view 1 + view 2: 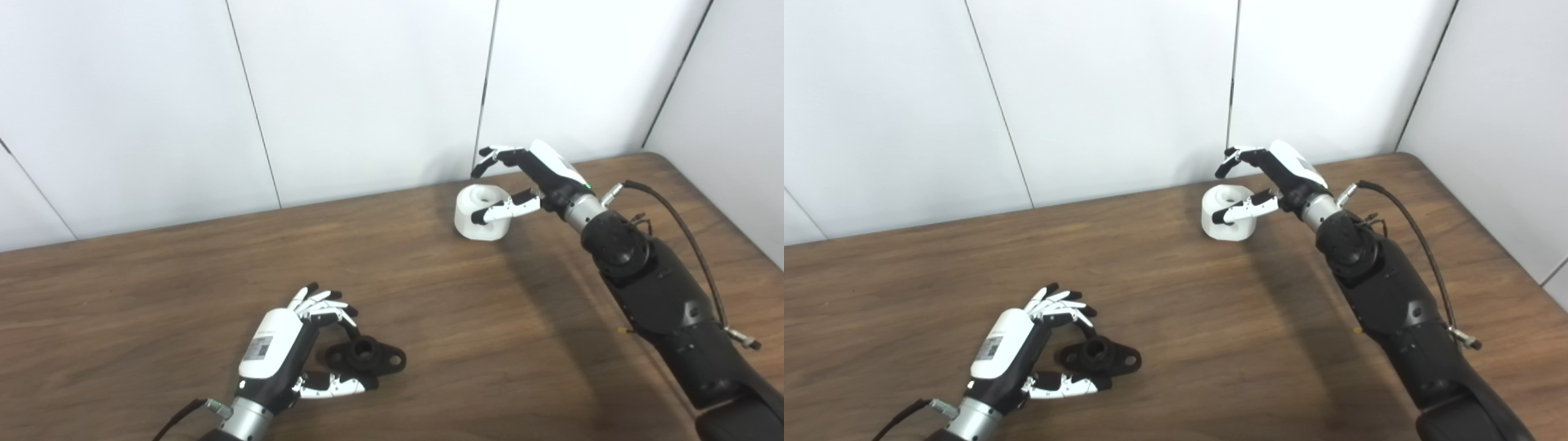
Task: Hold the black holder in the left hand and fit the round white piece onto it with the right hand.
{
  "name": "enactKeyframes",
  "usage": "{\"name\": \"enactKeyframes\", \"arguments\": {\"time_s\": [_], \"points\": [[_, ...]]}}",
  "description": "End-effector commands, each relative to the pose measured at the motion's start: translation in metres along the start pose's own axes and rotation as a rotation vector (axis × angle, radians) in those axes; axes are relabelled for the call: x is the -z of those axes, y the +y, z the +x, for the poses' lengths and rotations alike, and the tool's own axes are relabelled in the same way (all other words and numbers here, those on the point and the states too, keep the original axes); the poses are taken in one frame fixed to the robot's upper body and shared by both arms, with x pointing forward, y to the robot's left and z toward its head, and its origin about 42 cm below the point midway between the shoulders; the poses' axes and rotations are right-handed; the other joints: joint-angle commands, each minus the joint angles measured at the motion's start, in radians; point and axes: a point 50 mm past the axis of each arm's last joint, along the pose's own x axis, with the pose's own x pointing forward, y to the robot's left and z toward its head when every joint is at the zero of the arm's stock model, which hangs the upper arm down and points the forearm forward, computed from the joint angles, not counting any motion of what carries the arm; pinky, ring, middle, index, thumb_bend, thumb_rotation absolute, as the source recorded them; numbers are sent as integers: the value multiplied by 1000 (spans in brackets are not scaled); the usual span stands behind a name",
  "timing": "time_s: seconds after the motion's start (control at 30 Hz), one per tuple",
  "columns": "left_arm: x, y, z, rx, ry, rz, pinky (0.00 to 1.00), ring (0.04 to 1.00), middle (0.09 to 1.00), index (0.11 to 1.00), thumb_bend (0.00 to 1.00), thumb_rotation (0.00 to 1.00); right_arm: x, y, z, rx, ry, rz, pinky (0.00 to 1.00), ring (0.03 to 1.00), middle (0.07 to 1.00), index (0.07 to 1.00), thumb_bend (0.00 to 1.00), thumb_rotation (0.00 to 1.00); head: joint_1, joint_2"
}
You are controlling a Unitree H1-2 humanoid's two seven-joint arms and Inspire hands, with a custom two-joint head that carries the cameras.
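Observation:
The black holder (367, 355) lies flat on the wooden table (184, 294) near the front, with a round socket in its middle and two flat ears. My left hand (288, 343) is open and cupped around its left end, fingers above and thumb below; I cannot tell if they touch it. The round white piece (490, 231), a short cylinder with a hole on top, stands at the back near the wall. My right hand (539, 174) is open around it, with the fingers arched over its top and the thumb across its front side.
White wall panels (367, 92) stand close behind the white piece. The table's right edge (735, 226) runs along the right arm. Bare wood lies between the two hands. A cable (686, 226) loops off the right forearm.

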Motion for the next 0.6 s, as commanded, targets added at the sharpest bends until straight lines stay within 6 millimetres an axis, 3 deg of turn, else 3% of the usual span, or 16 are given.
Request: {"name": "enactKeyframes", "arguments": {"time_s": [0.0,0.13,0.2,0.4,0.57], "points": [[1,-1,-3,-13,-16,-10,968,857,719,481,524,54,-12,-16,8,32,-55,-9,833,905,873,640,755,335,1,0],[0,0,-4,-4,-7,-8,976,864,723,481,524,55,-8,-15,8,17,-39,-14,808,901,883,662,775,341,0,-3],[1,0,-4,-5,-9,-6,972,861,722,481,524,55,-5,-16,8,12,-30,-14,780,894,907,733,824,351,-1,-4],[3,0,-4,-6,-8,-12,974,863,723,481,523,54,6,-23,9,25,-6,-3,832,918,947,900,910,343,-4,-11],[3,0,-5,-4,-8,-8,982,864,726,482,523,54,15,-28,10,35,12,-3,843,927,953,934,955,341,-4,-11]]}}
